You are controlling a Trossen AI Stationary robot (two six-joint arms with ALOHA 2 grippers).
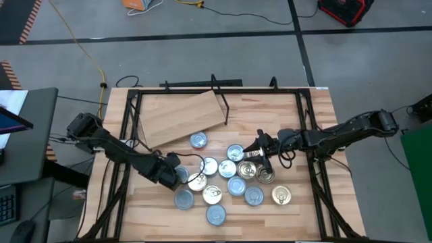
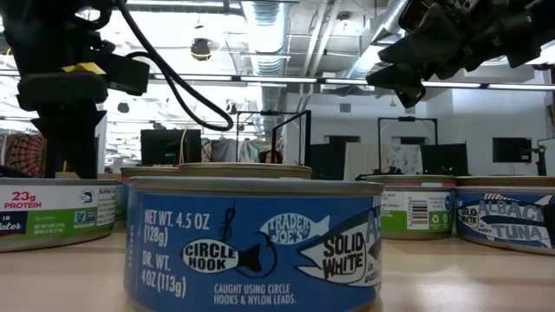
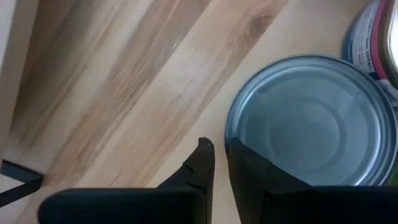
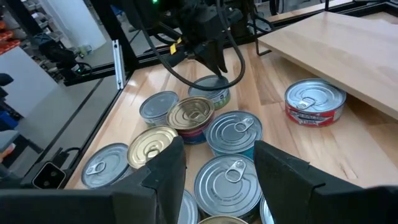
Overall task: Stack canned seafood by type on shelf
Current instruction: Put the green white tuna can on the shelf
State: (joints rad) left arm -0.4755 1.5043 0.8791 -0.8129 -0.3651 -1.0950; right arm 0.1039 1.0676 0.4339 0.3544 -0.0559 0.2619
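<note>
**Left gripper closing beside a tin**

High view: tins (image 1: 229, 181) are lying clustered on the tabletop (image 1: 317, 209), below the tilted shelf (image 1: 181, 116). The left gripper (image 1: 179, 177) is sitting at the cluster's left edge.

Left wrist view: its fingers (image 3: 202, 165) are standing nearly closed beside the rim of a silver-lidded tin (image 3: 311, 121).

Right wrist view: the right gripper (image 4: 217, 165) is hovering released above the tins.
</note>
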